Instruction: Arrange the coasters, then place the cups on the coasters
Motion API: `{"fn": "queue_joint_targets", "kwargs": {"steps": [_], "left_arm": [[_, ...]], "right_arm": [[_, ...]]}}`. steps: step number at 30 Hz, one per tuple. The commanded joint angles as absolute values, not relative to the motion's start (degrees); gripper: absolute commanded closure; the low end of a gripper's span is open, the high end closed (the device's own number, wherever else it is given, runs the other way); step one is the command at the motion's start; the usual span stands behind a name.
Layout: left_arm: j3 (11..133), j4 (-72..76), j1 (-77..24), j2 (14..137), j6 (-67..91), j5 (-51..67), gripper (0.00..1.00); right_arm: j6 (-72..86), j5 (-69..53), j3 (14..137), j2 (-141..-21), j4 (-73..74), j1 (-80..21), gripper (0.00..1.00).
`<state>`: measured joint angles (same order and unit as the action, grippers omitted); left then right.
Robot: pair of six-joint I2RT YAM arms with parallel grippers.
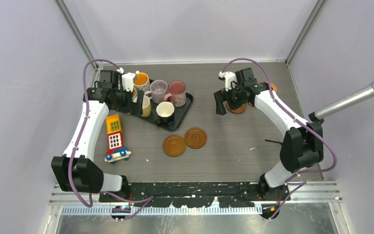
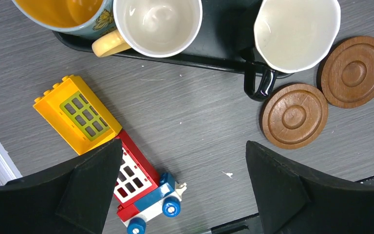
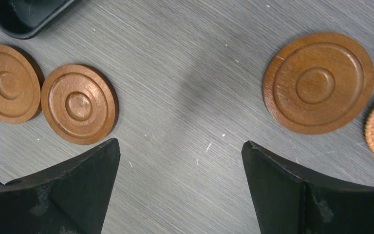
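Nearest the arms, two coasters [image 1: 174, 145] lay touching on the bench [image 1: 233, 146]. Beyond, the left fingers [image 2: 83, 190] hung spread and empty by the cups [image 1: 158, 90] crowded on the tray [image 1: 185, 109]. The right fingers [image 3: 292, 195], likewise spread, hovered near a third coaster [image 3: 318, 82]. Lifting one packed cup could topple its neighbours.

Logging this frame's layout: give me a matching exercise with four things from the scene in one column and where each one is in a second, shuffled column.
A toy truck
B black mug
C coaster pair
D right pincer

1 on the tray, at its near end
2 open, near a third coaster
3 on the table, left of the tray
4 side by side, just nearer than the tray

Pairs: A-3, B-1, C-4, D-2
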<state>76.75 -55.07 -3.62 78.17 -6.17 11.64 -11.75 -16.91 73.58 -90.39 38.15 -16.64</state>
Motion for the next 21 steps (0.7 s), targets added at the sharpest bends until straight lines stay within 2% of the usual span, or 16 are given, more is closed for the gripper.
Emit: {"fn": "queue_joint_targets", "kwargs": {"steps": [1,8,14,21], "left_arm": [[74.84,-51.61,-3.54,74.53,-7.18,12.56,0.00],[60.17,-41.76,-3.52,65.99,-11.65,16.66,0.00],[45.28,-28.84,-3.52,62.05,-9.19,19.44,0.03],[33.64,-11.04,-4.78,61.24,-6.24,16.49,0.13]], "right_arm": [[-9.03,-18.85,76.59,-93.03,33.14,-18.70,0.00],[-0.44,-19.81,76.76,-98.44,27.04,-21.83,0.00],[3.33,-21.34,78.04,-102.85,24.22,-24.05,0.00],[5.94,-22.25,81.87,-109.34,23.87,-25.23,0.09]]}}
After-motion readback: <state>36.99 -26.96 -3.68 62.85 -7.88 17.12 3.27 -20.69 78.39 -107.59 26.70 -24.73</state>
